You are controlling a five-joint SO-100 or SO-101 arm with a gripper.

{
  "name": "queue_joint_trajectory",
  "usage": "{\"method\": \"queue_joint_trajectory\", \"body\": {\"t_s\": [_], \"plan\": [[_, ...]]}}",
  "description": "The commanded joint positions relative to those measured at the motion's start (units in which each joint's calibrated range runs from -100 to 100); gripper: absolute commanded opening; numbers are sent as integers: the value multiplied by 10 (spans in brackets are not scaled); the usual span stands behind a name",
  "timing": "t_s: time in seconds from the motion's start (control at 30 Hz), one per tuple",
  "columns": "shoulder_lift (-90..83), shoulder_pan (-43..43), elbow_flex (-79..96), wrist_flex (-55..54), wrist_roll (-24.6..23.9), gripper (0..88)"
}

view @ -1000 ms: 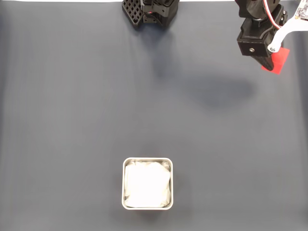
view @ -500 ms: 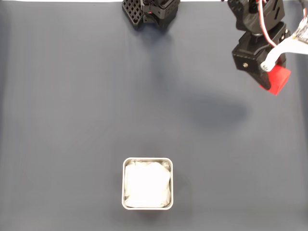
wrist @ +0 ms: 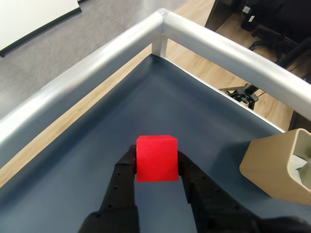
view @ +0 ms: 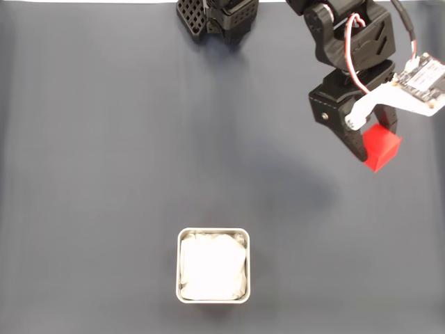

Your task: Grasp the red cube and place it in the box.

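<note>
Red cube (wrist: 156, 158) clamped between jaws — raised off dark mat, box (view: 213, 295) well apart.

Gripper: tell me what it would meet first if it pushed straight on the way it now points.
Probably the dark mat. In the wrist view the gripper, its fingers shut on the red cube, aims down over bare mat toward the silver rail. Depth is unclear, so the rail might come first.

Parts hidden or cut off

In the fixed view the gripper (view: 370, 145) covers part of the red cube (view: 382, 148); the arm (view: 351, 42) and its base (view: 217, 17) run off the top edge
</note>
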Motion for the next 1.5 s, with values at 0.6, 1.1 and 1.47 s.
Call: {"method": "queue_joint_trajectory", "body": {"t_s": [0.6,1.1,1.47], "plan": [[56,114,-141,17,1,94],[126,177,-232,22,-16,87],[169,224,-276,22,-22,86]]}}
